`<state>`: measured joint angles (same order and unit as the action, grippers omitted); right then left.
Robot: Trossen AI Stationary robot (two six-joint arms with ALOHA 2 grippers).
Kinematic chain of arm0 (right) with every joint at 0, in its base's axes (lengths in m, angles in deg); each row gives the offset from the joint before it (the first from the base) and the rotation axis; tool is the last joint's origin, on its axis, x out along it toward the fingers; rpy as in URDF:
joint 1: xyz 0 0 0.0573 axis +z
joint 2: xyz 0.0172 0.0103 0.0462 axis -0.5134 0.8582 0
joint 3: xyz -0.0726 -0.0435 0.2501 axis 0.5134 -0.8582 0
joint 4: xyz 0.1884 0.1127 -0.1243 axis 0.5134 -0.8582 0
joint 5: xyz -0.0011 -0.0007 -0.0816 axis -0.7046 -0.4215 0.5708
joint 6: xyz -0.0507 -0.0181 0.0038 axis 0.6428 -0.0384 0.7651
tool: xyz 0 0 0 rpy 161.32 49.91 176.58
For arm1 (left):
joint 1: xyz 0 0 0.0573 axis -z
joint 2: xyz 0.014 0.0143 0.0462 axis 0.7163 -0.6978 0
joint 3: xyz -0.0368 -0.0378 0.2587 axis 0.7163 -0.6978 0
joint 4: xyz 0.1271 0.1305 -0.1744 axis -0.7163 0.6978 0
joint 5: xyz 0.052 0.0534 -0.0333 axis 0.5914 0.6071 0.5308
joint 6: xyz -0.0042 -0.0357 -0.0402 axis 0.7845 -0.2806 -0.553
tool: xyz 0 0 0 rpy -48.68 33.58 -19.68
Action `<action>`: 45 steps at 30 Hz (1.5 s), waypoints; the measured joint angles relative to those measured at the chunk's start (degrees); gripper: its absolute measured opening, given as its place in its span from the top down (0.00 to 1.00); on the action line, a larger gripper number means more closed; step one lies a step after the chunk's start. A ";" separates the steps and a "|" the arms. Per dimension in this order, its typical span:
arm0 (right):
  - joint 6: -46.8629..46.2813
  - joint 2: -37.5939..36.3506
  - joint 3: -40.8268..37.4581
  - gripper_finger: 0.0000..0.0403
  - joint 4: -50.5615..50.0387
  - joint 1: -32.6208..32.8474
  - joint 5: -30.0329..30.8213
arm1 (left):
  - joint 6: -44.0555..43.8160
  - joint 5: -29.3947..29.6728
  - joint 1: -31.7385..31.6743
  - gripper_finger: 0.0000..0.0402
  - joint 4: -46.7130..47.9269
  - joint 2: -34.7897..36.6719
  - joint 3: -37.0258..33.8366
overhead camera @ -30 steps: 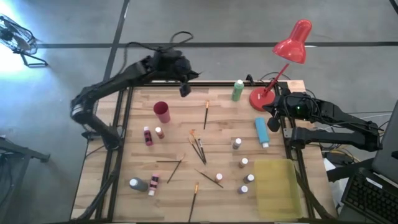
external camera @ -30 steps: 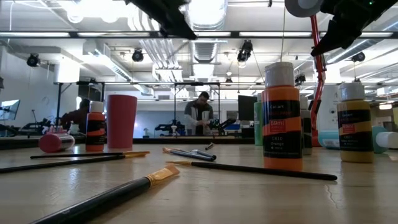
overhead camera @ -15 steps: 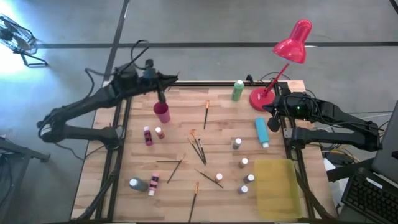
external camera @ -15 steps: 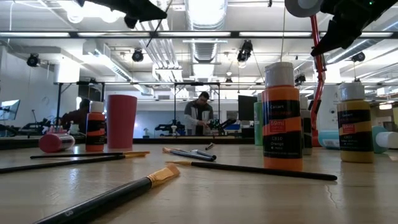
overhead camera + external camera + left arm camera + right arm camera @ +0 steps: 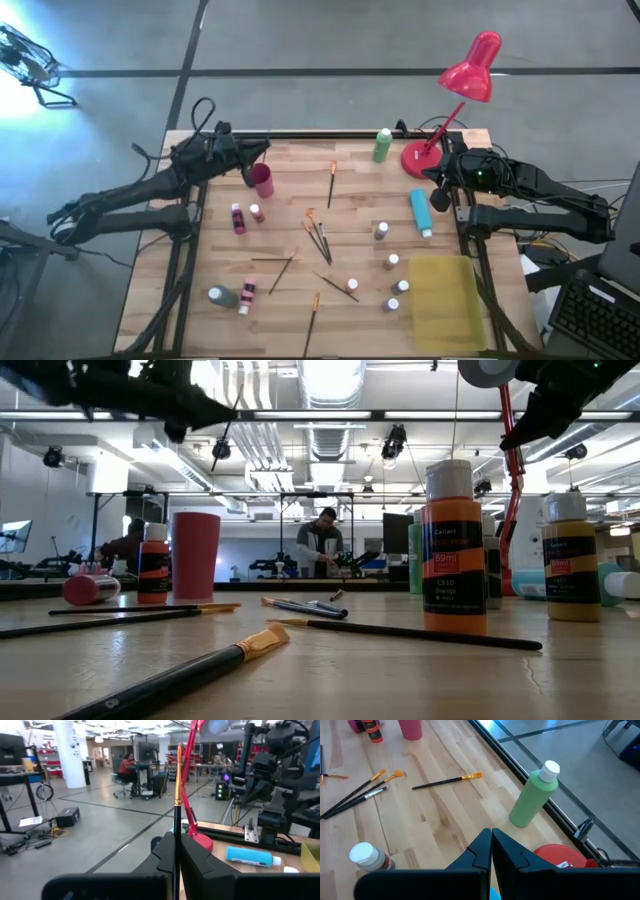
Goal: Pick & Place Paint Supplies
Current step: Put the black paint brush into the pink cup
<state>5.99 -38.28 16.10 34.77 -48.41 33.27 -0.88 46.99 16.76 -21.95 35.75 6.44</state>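
Above the table's far left corner, beside the pink cup [image 5: 261, 180], the left gripper [image 5: 176, 851] is pinching a thin dark-handled paintbrush [image 5: 178, 795] with an orange tip pointing outward, while the right gripper [image 5: 491, 849] is waiting closed and empty.

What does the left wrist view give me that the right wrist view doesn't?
Only the left wrist view shows the left claw shut on a paintbrush that stands up between its fingers, bristle end away from the camera, plus the blue bottle lying on the table.

Only the right wrist view shows the shut, empty right claw, the upright green bottle, the pink cup and the loose paintbrushes on the table.

Both show the red lamp base and the wooden table.
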 joint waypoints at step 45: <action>-0.05 0.00 0.00 0.98 -0.01 0.00 0.02 | -6.98 13.92 -0.09 0.97 -25.48 -12.61 -23.57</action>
<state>5.94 -38.28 16.10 34.76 -48.41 33.29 -7.86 60.91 16.67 -47.43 23.14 -17.13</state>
